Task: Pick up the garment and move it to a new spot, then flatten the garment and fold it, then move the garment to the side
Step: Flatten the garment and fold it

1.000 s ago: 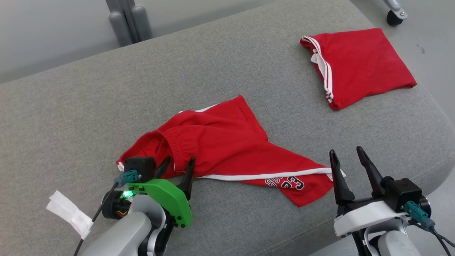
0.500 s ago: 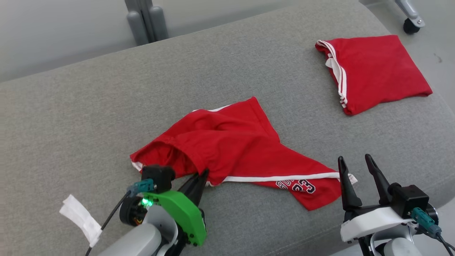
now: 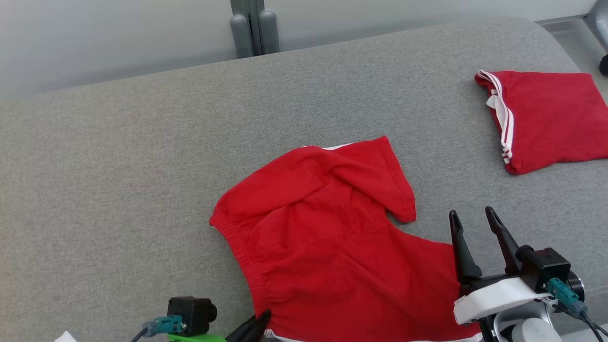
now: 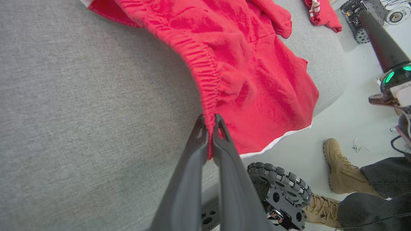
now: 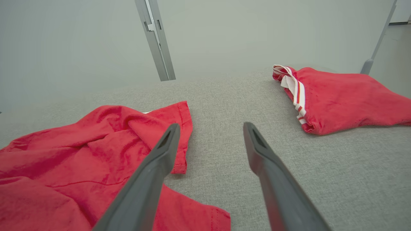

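The red garment (image 3: 323, 237), a pair of shorts with an elastic waistband, lies spread and rumpled on the grey cushion (image 3: 142, 166). Its near hem reaches the cushion's front edge. At the bottom of the head view, my left gripper (image 3: 262, 317) is shut on the waistband's near end. The left wrist view shows both fingers pinching the gathered waistband (image 4: 209, 128) of the garment (image 4: 250, 64). My right gripper (image 3: 472, 216) stands open just right of the garment, nothing between its fingers (image 5: 160, 150), over the garment's (image 5: 80, 150) right edge.
A second red garment (image 3: 551, 118), folded with white stripes, lies at the cushion's far right (image 5: 346, 96). A grey post (image 3: 251, 23) stands behind the cushion. Below the front edge are the robot's wheel (image 4: 279, 183) and a person's tan boots (image 4: 340, 170).
My left gripper has shut on the waistband. The garment now lies wider and its lettering is hidden. The head camera has shifted. The right gripper stays open.
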Robot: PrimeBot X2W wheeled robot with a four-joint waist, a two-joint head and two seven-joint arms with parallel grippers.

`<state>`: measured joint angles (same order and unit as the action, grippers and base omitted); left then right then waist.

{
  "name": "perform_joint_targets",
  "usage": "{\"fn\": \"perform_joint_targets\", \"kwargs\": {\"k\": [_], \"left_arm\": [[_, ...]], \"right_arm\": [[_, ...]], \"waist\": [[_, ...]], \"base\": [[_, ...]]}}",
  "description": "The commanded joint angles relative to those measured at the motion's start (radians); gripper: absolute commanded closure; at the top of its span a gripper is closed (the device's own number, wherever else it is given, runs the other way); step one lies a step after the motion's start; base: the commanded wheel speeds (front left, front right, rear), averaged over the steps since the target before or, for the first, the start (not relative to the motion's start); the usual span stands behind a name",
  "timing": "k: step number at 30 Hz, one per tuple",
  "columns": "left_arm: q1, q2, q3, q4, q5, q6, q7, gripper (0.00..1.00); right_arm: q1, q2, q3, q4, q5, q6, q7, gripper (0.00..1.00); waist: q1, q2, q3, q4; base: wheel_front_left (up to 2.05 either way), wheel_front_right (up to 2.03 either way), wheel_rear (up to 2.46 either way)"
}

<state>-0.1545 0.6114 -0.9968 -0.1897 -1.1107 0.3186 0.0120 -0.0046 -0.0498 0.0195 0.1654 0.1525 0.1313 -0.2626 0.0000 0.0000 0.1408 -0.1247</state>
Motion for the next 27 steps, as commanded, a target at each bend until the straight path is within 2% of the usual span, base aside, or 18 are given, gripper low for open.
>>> {"fn": "perform_joint_targets", "kwargs": {"k": [1, 7, 8, 9, 10, 13, 18, 20, 23, 25, 27], "left_arm": [[-0.014, -0.018, 0.009, 0.009, -0.015, 0.003, 0.004, 1.0], [-0.061, -0.061, 0.016, 0.138, -0.017, 0.004, 0.015, 1.0], [-0.067, -0.061, 0.021, 0.161, -0.011, 0.008, 0.006, 0.6], [-0.067, -0.062, 0.022, 0.186, -0.009, 0.011, 0.002, 0.05], [-0.063, -0.06, 0.019, 0.2, -0.006, 0.011, 0.001, 0.0], [-0.027, -0.045, 0.03, 0.213, -0.032, -0.002, -0.005, 0.0], [0.012, 0.024, 0.065, 0.178, -0.038, 0.023, -0.037, 0.0], [0.016, 0.063, 0.079, 0.153, -0.026, 0.042, -0.041, 0.0], [-0.018, 0.106, 0.114, 0.12, -0.002, 0.097, -0.052, 0.0], [-0.057, 0.111, 0.131, 0.108, 0.02, 0.131, -0.054, 0.0], [-0.115, 0.097, 0.132, 0.097, 0.058, 0.14, -0.055, 0.0]], "right_arm": [[-0.009, -0.001, 0.002, 0.001, -0.009, -0.001, -0.003, 0.0], [-0.019, -0.002, 0.017, 0.008, -0.017, -0.001, -0.003, 0.0], [-0.017, -0.002, 0.017, 0.008, -0.017, -0.001, -0.003, 0.0], [-0.014, -0.001, 0.017, 0.009, -0.017, -0.001, -0.003, 0.0], [-0.011, -0.001, 0.014, 0.009, -0.017, -0.001, -0.003, 0.0], [0.0, -0.002, 0.003, 0.006, -0.012, -0.001, -0.003, 0.0], [0.014, -0.001, -0.003, 0.004, -0.004, -0.001, -0.003, 0.0], [0.012, -0.001, 0.001, 0.005, -0.001, -0.001, -0.003, 0.0], [-0.002, -0.001, 0.011, 0.001, 0.005, -0.001, -0.003, 0.0], [-0.015, -0.001, 0.017, 0.0, 0.005, -0.001, -0.003, 0.0], [-0.023, -0.002, 0.021, -0.002, 0.006, -0.001, -0.003, 0.0]], "waist": [[0.0, 0.0, 0.009, 0.011], [0.0, 0.0, 0.016, -0.011], [0.0, 0.0, 0.015, -0.017], [0.0, 0.0, 0.014, -0.024], [0.0, 0.0, 0.014, -0.03], [0.0, 0.0, 0.011, -0.047], [0.0, 0.0, 0.009, -0.058], [0.0, 0.0, 0.012, -0.062], [0.0, 0.0, 0.023, -0.068], [0.0, 0.0, 0.033, -0.072], [0.0, 0.0, 0.044, -0.076]], "base": [[0.0, 0.0, 0.0], [0.0, 0.0, 0.0], [0.0, 0.0, 0.0], [0.0, 0.0, 0.0], [0.0, 0.0, 0.0], [0.0, 0.0, 0.0], [0.0, 0.0, 0.0], [0.0, 0.0, 0.0], [0.0, 0.0, 0.0], [0.0, 0.0, 0.0], [0.0, 0.0, 0.0]]}}
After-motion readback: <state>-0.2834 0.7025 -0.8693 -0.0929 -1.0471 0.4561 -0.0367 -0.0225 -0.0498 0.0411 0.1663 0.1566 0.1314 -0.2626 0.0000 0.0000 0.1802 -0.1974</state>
